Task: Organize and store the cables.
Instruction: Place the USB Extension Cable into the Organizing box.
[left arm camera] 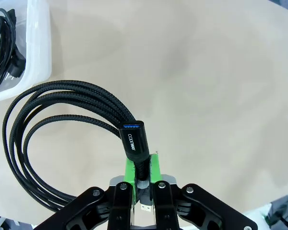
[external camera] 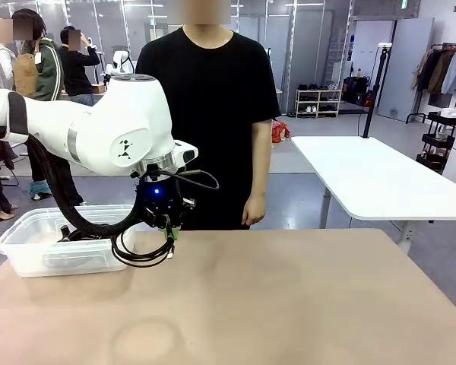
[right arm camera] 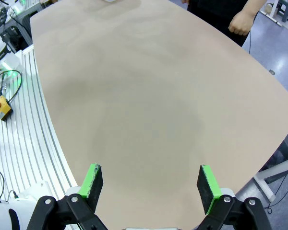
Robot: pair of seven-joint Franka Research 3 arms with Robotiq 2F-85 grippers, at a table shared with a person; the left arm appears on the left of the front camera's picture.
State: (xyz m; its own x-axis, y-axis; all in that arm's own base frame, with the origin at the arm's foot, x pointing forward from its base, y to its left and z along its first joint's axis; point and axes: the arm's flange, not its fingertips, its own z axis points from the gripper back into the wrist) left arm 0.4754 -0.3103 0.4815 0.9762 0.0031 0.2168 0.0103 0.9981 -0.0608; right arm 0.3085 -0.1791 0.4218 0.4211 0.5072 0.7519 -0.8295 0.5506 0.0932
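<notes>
The left claw [external camera: 169, 230] is hanging well above the tan bench [external camera: 289, 304], its green pads [left arm camera: 130, 168] squeezed tight on a coiled cable [left arm camera: 62, 120] close to one of its plug ends. This cable is black and braided, wound into several loose round loops that are drooping down and to one side of the claw, clear of the bench top in the front view. In the left wrist view its plug [left arm camera: 134, 139] is sticking up past the pads: a black housing with a blue insert at the mouth and pale lettering along its side. Just beside the hanging coil, at the bench's left end, a clear plastic bin [external camera: 30, 243] is sitting, and more black cables [left arm camera: 2, 43] are lying inside it, one with a chunky plug showing. The right claw [right arm camera: 151, 184] is hovering over a bare stretch of the bench with its two pads spread wide apart and nothing between them. A person in a black shirt is standing at the far side, one hand [external camera: 252, 211] hanging down at the bench edge.
</notes>
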